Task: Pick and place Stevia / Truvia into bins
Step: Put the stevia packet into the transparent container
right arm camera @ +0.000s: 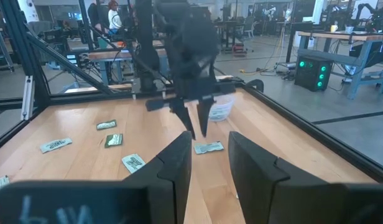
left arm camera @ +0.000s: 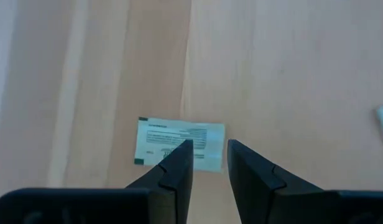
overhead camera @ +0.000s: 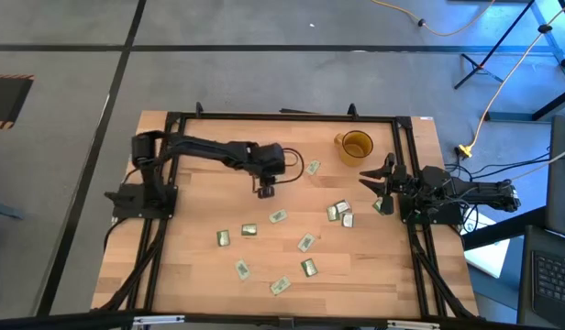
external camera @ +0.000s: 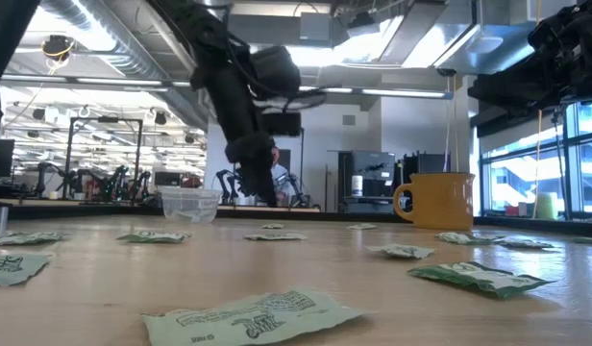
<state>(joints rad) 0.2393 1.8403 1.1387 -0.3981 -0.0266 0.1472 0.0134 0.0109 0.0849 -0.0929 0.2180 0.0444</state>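
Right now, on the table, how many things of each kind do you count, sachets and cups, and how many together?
Green-and-white sachets: about 12 (a few overlap, so the count is not exact)
Clear cup: 1
Amber mug: 1
Total: about 14

The high view looks straight down on the whole pale wooden table (overhead camera: 282,211) from well above. The low view sits at tabletop height, close to the nearest green-and-white paper sachet (external camera: 253,317), facing level across the table into the room; it shares the amber-yellow handled mug (external camera: 438,200) with the high view (overhead camera: 355,147). The left wrist view faces down, close to the wood. The right wrist view faces across the table toward the left arm's gripper (right arm camera: 196,119), perhaps from the table's right edge.
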